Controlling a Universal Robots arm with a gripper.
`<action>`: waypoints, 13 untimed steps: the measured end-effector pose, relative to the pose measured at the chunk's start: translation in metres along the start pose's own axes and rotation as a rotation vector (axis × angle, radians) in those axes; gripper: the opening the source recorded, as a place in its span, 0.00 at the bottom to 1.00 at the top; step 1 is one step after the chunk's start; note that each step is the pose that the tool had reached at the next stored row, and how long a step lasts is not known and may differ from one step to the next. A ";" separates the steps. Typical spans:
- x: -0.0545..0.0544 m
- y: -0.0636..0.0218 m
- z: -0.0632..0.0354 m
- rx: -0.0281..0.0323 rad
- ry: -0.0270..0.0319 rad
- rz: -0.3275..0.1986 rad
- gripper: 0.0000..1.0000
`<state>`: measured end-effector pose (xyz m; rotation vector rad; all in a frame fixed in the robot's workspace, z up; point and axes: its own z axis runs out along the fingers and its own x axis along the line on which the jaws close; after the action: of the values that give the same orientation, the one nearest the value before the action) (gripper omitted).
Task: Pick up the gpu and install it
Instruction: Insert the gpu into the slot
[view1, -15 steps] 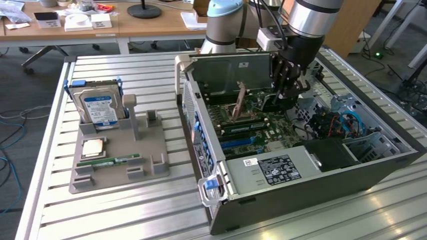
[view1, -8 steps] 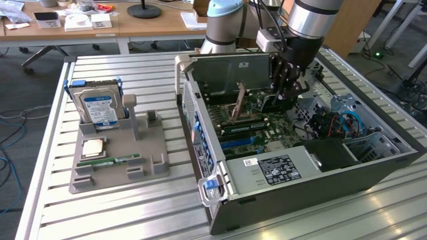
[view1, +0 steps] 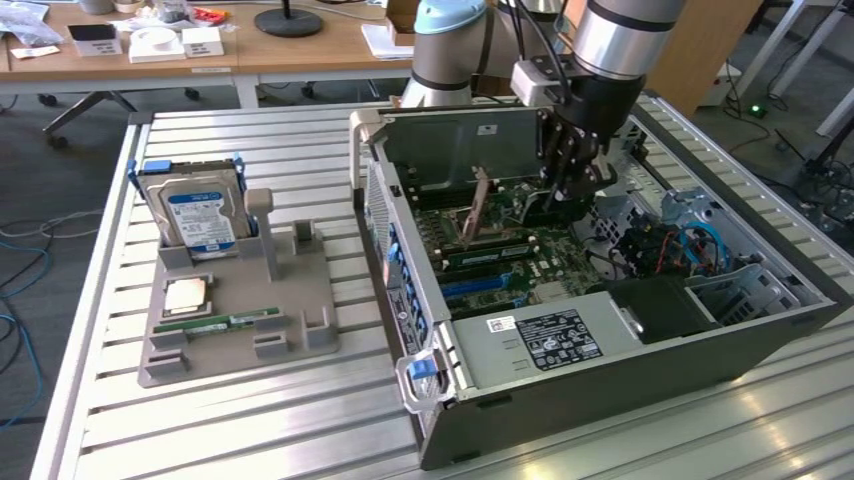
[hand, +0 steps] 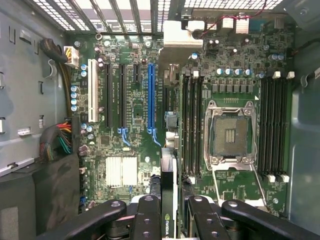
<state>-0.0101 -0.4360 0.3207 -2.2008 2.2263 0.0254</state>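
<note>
Hanging near the blue slot (hand: 151, 90), the gpu (hand: 167, 220) was held between the fingers (hand: 146, 220); it needed to be lined up straight.

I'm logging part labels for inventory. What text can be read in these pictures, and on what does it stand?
"NVIDIA": on the gpu, held in the gripper.
Hard drive label: too small to read.
Power supply stickers: too small to read.
Motherboard print: too small to read.
</note>
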 end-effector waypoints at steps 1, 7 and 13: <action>0.000 0.0002 0.0002 0.0002 -0.0001 0.000 0.26; 0.000 0.0016 0.0019 0.0014 -0.0004 0.000 0.26; 0.000 0.0033 0.0036 0.0030 -0.0001 -0.001 0.26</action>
<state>-0.0134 -0.4360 0.3171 -2.2001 2.2240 0.0221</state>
